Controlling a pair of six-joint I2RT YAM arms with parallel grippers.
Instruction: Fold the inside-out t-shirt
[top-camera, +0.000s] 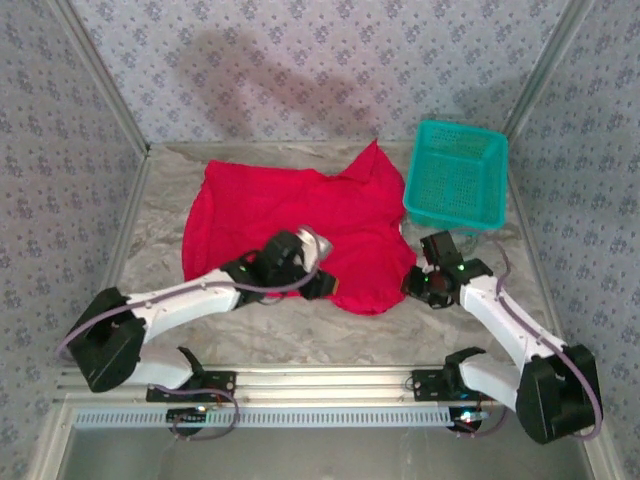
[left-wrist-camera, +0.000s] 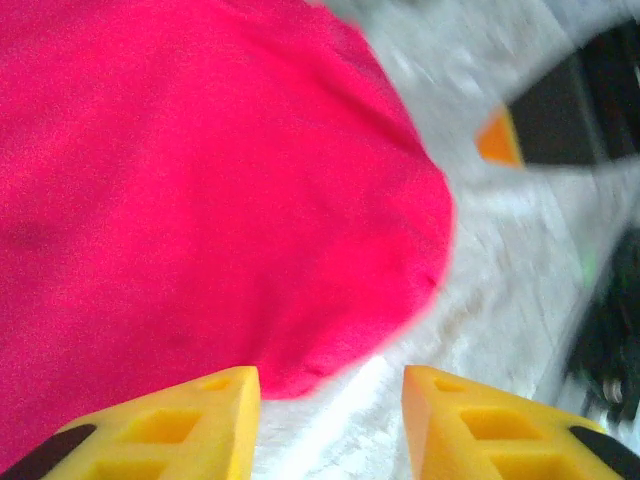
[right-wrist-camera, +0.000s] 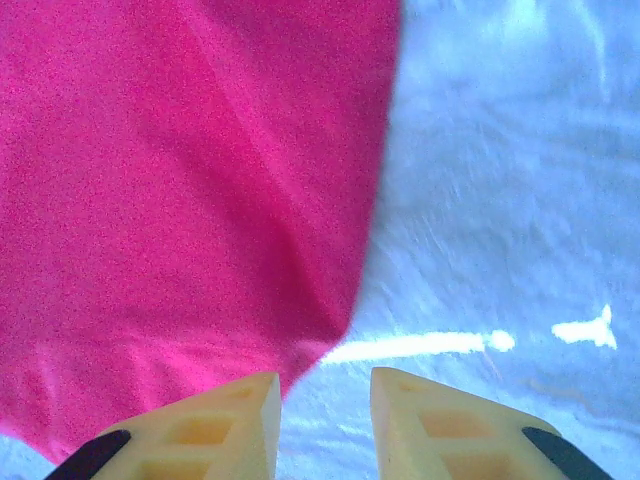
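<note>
1. The table (top-camera: 160, 330), marbled grey, is carrying everything. Bare surface is showing along the 6 o'clock side of the top view, which leaves room to fold towards the arm bases.
2. The inside-out t-shirt (top-camera: 290, 205) is lying spread but rumpled at the table's centre, reaching towards 12 o'clock. One peak of cloth is poking up at 1 o'clock. Its near hem is sitting at 6 o'clock, where both arms can reach it. No fold made yet, by my reading. Tag not made out.
3. The teal basket (top-camera: 450, 190) is sitting at 2 o'clock from the shirt, just beside that peak and off the working area.
4. The left gripper (left-wrist-camera: 330, 390) is hovering at the shirt's 6 o'clock hem. Its jaws are standing moderately apart with only bare table between them. The red edge is lying just at one fingertip (left-wrist-camera: 235, 385). It is probably lining up for a hem pinch.
5. The right gripper (right-wrist-camera: 325, 385) is working the hem corner at 4 o'clock. Its gap is narrower and nothing is held. The cloth corner is ending just by one fingertip (right-wrist-camera: 262, 388). Risk: a pinch here may miss the fabric.
</note>
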